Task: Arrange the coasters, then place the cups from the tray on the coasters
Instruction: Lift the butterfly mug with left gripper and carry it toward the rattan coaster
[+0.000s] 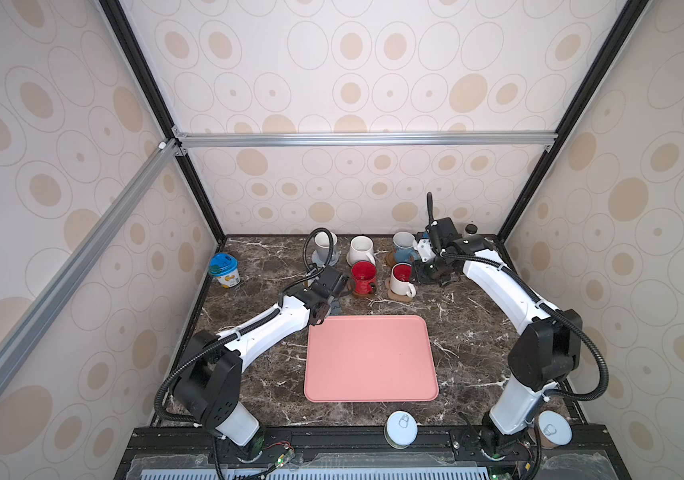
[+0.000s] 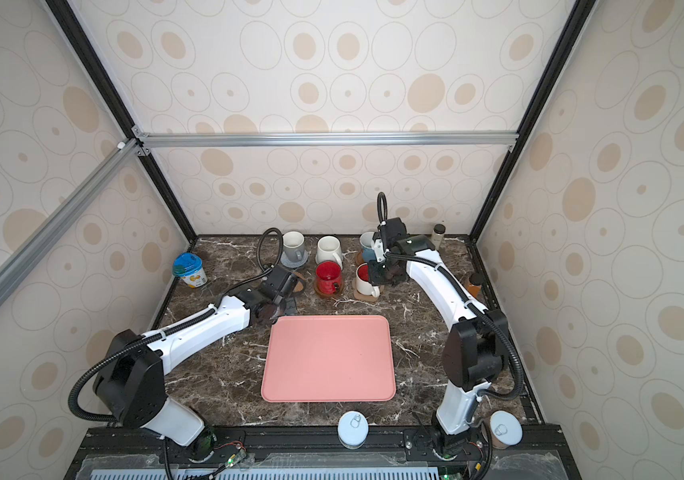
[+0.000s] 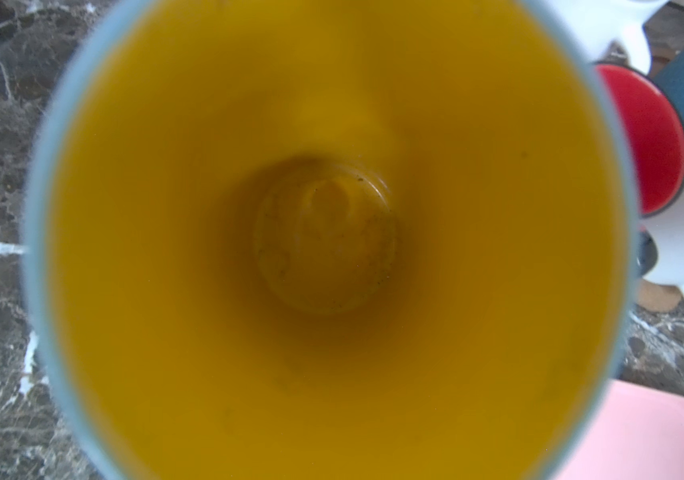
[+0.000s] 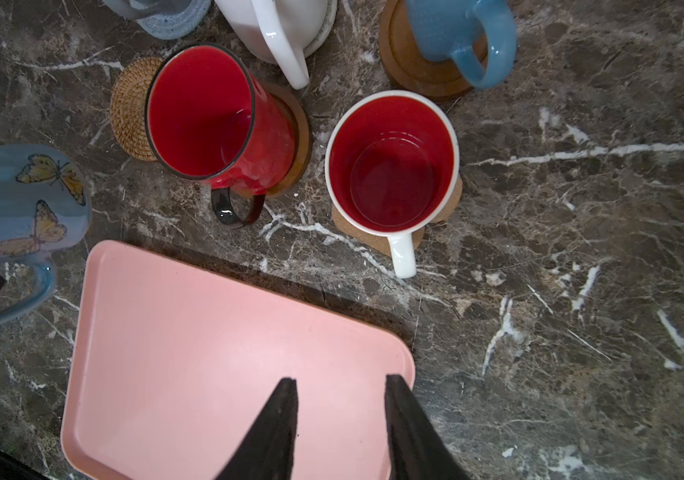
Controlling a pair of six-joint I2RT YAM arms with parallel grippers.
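table [image 1: 477, 332]: dark marble, carries everything.
tray [image 1: 369, 357]: pink, nothing on it, front centre.
left claw [image 1: 330, 305]: pinching blue butterfly mug [image 4: 20, 199]; left wrist view fills with its yellow inside.
right claw [image 4: 340, 380]: fingers spread, nothing between.
blue butterfly mug: near rattan coaster [image 4: 128, 108], not on it.
back row: grey mug [image 1: 323, 245] on knit coaster [image 1: 329, 261]; white mug [image 4: 278, 25]; light blue mug [image 4: 448, 29] on wooden disc [image 4: 410, 70].
second row: red mug [image 4: 207, 112] on a wooden disc; red-lined white mug [image 4: 390, 162] on paw coaster [image 4: 356, 232].
rattan coaster: bare, touching red mug's disc.
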